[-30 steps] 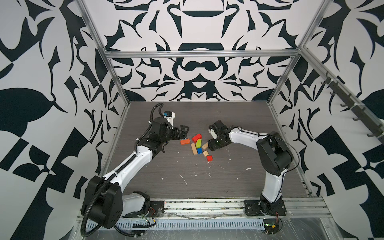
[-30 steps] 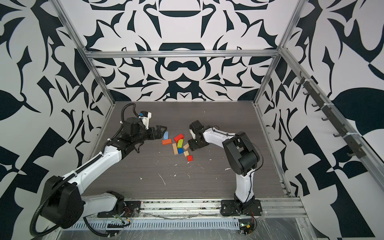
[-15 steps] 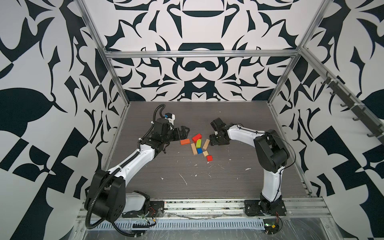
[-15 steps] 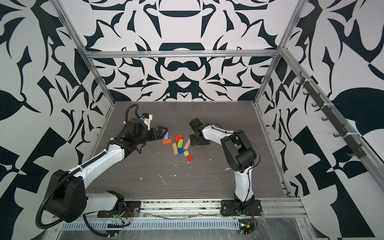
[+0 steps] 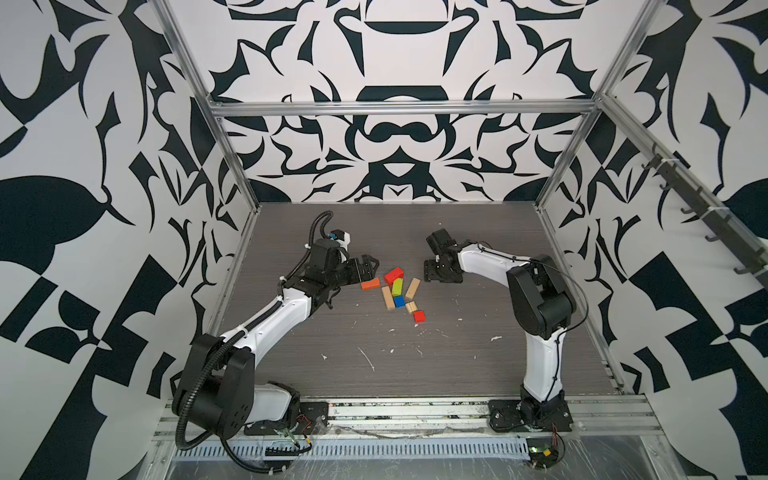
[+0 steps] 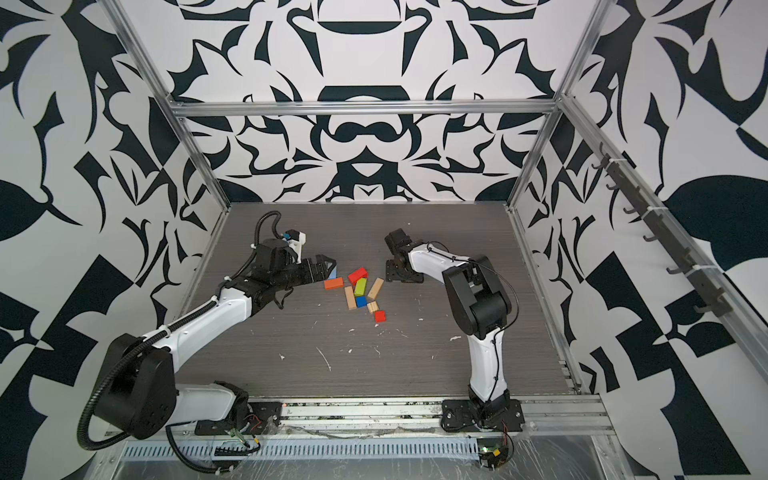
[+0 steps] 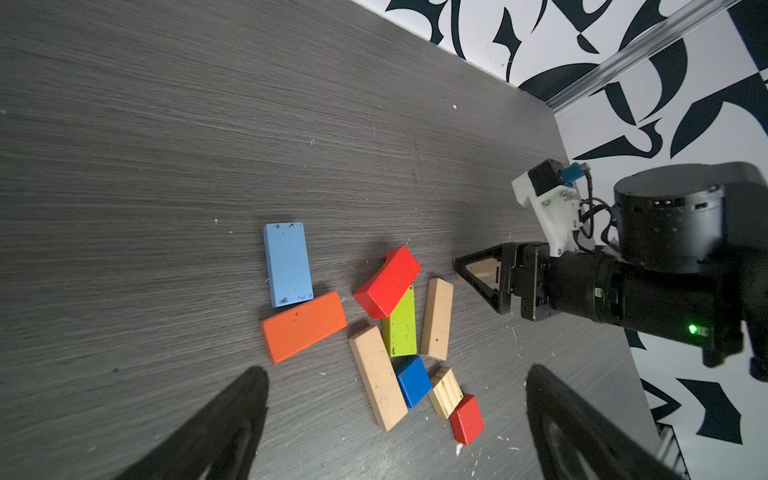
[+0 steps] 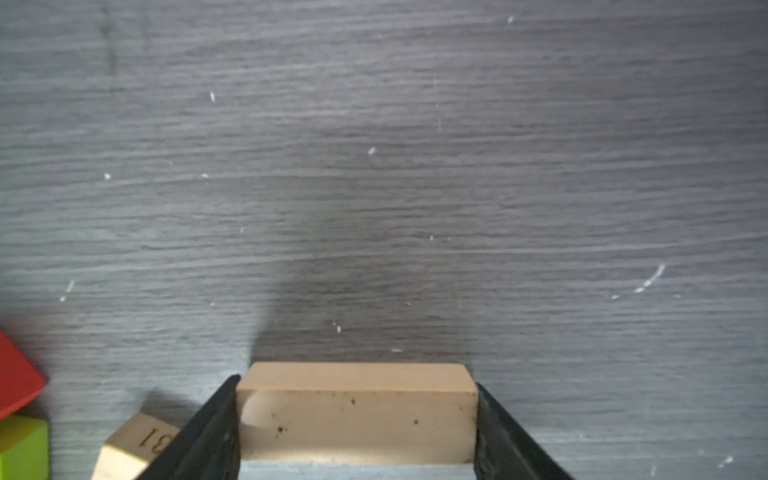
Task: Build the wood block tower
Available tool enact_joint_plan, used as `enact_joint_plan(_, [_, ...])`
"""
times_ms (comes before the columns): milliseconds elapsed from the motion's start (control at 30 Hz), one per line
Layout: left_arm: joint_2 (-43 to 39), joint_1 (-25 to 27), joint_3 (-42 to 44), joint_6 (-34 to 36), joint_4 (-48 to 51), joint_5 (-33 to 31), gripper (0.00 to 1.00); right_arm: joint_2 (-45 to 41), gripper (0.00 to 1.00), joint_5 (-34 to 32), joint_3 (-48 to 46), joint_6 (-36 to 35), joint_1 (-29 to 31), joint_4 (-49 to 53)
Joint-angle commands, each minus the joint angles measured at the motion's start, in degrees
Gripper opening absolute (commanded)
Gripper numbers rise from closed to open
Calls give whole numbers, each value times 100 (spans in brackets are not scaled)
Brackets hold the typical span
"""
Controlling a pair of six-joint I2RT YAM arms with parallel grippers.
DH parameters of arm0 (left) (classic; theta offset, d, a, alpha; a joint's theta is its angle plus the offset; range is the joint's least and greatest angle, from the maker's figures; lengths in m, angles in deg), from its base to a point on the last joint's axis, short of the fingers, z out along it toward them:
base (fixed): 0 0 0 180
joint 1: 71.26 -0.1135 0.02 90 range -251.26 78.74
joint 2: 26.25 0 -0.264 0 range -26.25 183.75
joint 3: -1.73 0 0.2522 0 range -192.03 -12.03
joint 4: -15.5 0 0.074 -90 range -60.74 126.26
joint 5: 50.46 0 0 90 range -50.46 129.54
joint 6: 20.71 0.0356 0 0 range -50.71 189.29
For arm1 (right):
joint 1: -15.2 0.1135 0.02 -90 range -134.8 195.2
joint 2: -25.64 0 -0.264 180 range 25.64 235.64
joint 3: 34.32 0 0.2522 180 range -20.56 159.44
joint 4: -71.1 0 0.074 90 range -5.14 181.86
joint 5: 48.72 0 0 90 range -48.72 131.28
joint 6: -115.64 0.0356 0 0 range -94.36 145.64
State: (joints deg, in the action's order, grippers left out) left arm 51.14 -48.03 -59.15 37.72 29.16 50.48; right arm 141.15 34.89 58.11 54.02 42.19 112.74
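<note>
The wood blocks lie loose and flat on the table, none stacked: an orange plank (image 5: 370,284), a red plank (image 5: 393,275) leaning on a lime green one (image 5: 397,286), two tan planks (image 7: 377,376) (image 7: 436,319), a blue cube (image 5: 399,301), a tan cube (image 7: 445,392) and a red cube (image 5: 419,316). A light blue plank (image 7: 288,264) lies beside the orange one. My left gripper (image 5: 372,266) hangs open and empty at the pile's left edge. Low at the pile's right, my right gripper (image 8: 356,383) is shut on a tan block (image 8: 357,419), both fingers against its ends.
The dark wood-grain table (image 5: 478,332) carries scattered white flecks. Patterned walls and aluminium frame posts (image 5: 232,166) close in the back and both sides. The arm bases stand on the front rail (image 5: 415,409).
The right gripper has drawn back a little from the pile with the tan block, and its arm has swung round. The left gripper has barely shifted.
</note>
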Motion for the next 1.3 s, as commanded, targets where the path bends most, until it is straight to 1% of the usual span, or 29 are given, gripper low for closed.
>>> enact_joint_plan(0, [74,3,-8,-42,124,31,99,35,79,-39,113,87,-19,100])
enact_joint_plan(167, [162,2,-42,-42,142,72,99,0,92,13,206,-47,-20,186])
enact_joint_plan(367, [266,-1,-44,-92,115,137,99,-252,98,261,158,-330,-23,65])
enact_joint_plan(700, [369,6,123,-252,-181,364,98,-1004,98,464,-128,-1207,-11,68])
enact_joint_plan(800, [469,0,123,-303,-231,456,96,-1207,95,710,-274,-1352,-2,23])
enact_joint_plan(900, [604,40,106,-358,-271,549,91,-1346,95,727,-367,-1395,9,46])
enact_joint_plan(967, [692,141,41,-313,-231,496,87,-1422,95,719,-442,-1386,15,50])
enact_joint_plan(1033, [772,269,-63,-207,-64,359,86,-1466,95,710,-483,-1372,14,68])
enact_joint_plan(1067, [833,330,-118,-134,22,294,81,-1485,95,697,-497,-1374,16,91])
enact_joint_plan(1167, [1034,443,-261,79,249,242,73,-1528,95,624,-520,-1337,15,165])
enact_joint_plan(1267, [1279,596,-478,262,524,140,68,-1583,94,580,-570,-1301,16,199])
